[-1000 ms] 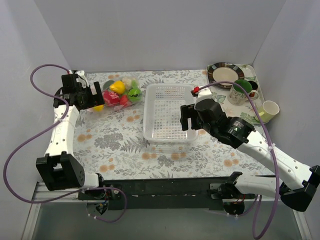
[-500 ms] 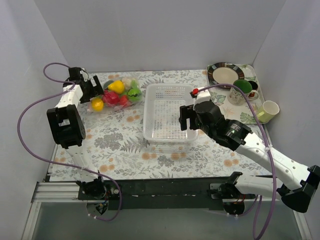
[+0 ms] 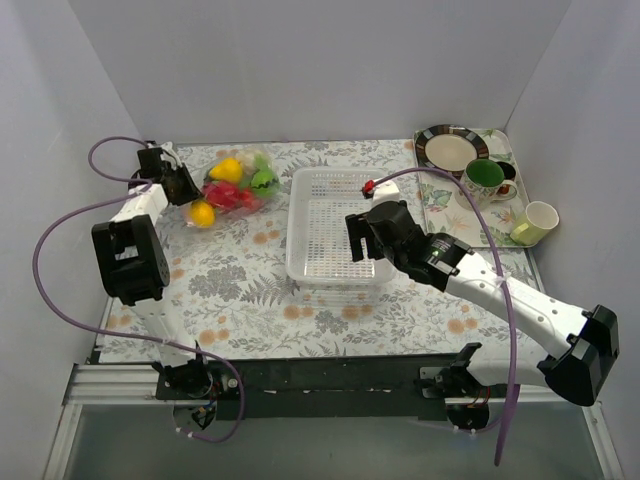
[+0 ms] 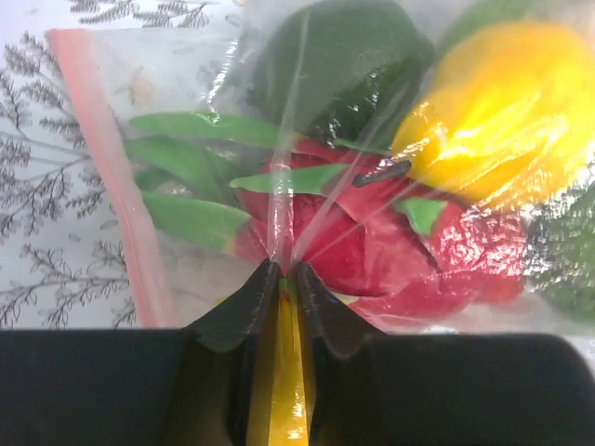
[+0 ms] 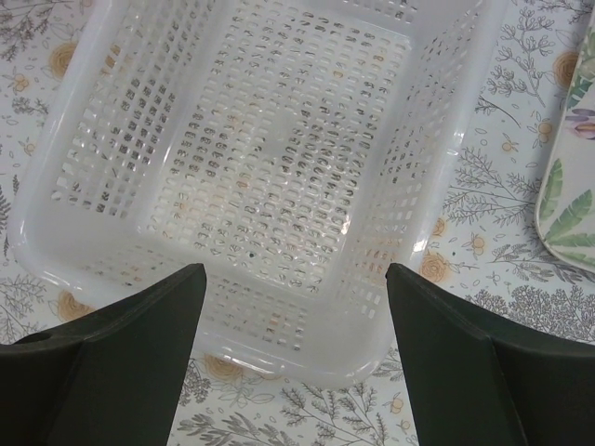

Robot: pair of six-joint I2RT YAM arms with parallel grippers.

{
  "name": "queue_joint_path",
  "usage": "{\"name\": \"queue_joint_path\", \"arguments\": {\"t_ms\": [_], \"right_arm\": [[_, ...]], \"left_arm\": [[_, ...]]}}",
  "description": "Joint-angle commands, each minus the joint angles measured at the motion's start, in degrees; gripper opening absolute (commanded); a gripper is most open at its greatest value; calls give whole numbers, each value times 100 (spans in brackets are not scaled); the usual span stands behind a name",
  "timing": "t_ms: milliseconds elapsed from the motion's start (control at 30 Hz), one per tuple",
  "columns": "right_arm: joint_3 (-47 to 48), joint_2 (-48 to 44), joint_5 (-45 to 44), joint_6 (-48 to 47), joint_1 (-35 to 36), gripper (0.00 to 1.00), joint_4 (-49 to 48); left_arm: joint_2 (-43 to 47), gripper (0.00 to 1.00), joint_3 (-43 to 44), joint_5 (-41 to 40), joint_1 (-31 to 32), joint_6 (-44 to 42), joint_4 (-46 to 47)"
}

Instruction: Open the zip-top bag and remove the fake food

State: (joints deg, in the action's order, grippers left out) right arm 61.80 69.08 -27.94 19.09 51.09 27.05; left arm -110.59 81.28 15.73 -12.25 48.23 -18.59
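Two arms in play here. The left fingers [image 4: 284, 272] are pinched tight on a fold of the zip-top bag [image 3: 232, 186], which lies at the far left of the floral tabletop [image 3: 230, 290], a little left of the basket [image 5: 260, 177]. One bag, clear crinkly film, with one pink zip strip [image 4: 104, 177] down its edge; I can't tell whether it's sealed. Through the plastic shows the fake food [image 4: 372, 251], all glossy toys: two yellow pieces from overhead, a red cluster, flat green leaves, a dark green lump. Glare and creases blur the full count, and one yellow piece is half hidden behind the fingertips. The right fingers [image 3: 362, 237] hang spread wide over the one white perforated basket, gripping nothing. Far right, one tray [image 3: 445, 208] carries a round plate [image 3: 450, 150] and a green mug [image 3: 483, 178]; a pale cup [image 3: 540, 220] stands at its right edge.
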Motion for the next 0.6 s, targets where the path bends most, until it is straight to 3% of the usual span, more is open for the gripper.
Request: {"name": "queue_joint_path", "arguments": {"t_ms": [0, 233, 467, 567], "right_arm": [[-80, 9, -1, 7, -64, 88, -358], [-335, 18, 131, 103, -152, 87, -481], [-546, 281, 140, 279, -205, 87, -454], [-608, 325, 359, 367, -205, 86, -621]], "left_arm": [[562, 10, -682, 255, 56, -270, -627], [1932, 9, -1288, 1141, 56, -594, -1787], [3278, 9, -1764, 1407, 65, -1350, -2974], [3552, 1, -1747, 1477, 56, -1588, -3387]]}}
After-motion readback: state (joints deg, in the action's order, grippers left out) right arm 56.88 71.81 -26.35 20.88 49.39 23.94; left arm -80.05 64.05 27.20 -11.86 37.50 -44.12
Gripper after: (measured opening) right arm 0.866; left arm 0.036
